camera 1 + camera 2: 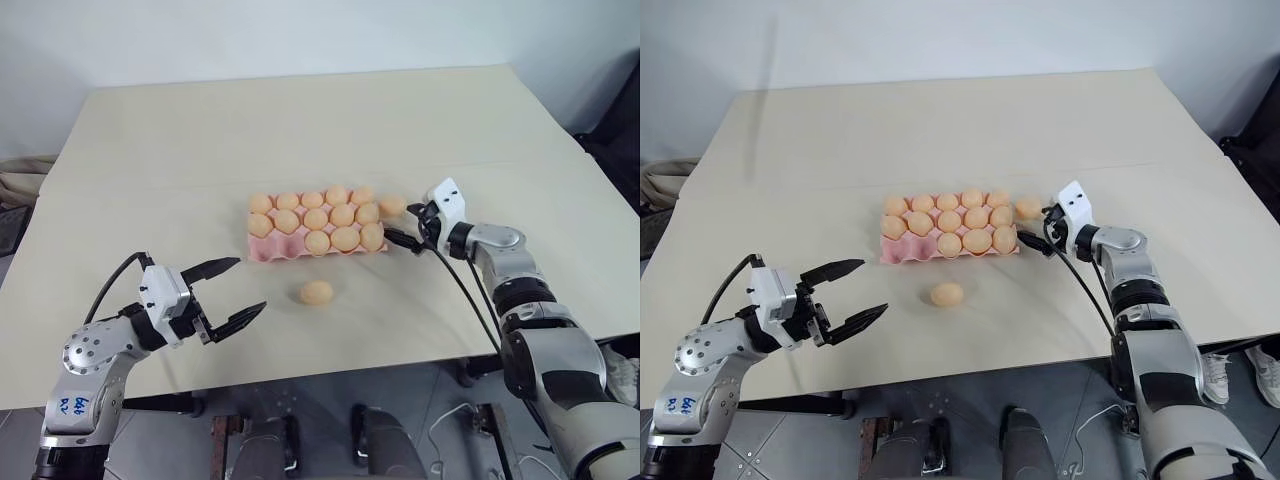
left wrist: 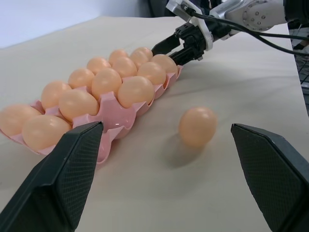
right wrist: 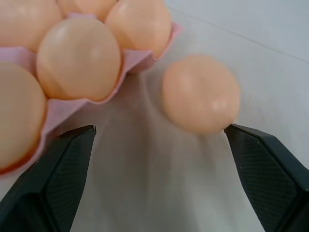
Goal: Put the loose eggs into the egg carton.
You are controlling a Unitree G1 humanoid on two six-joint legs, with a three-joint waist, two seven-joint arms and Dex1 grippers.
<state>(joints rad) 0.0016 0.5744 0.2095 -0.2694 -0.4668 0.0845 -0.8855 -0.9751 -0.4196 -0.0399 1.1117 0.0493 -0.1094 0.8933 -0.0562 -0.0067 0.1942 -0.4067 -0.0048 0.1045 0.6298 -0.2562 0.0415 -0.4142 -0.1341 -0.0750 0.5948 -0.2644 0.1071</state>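
- My right pincer point(image 1: 407, 225) is hanging with its black fingers spread wide and gripping nothing, just off the right end of the egg carton point(image 1: 262, 252), low over the surface point(image 1: 300, 130).
- From the right wrist view, I am seeing one loose egg point(image 3: 200, 93) sitting on the surface between the spread fingers, just beside the carton's corner and touching the right finger's tip.
- That same egg point(image 1: 392, 205) is lying by the carton's far right corner in the head view.
- My left pincer point(image 1: 232, 292) is hovering at the near left, fingers also wide apart and empty, pointing toward the carton.
- A second loose egg point(image 1: 316, 292) is resting on the surface in front of the carton, between it and the near edge, well apart from the left pincer.
- The pink carton is sitting flat near the middle of the surface, its cups mostly filled with eggs; the near-left cups are looking empty.
- The surface is a pale beige board.
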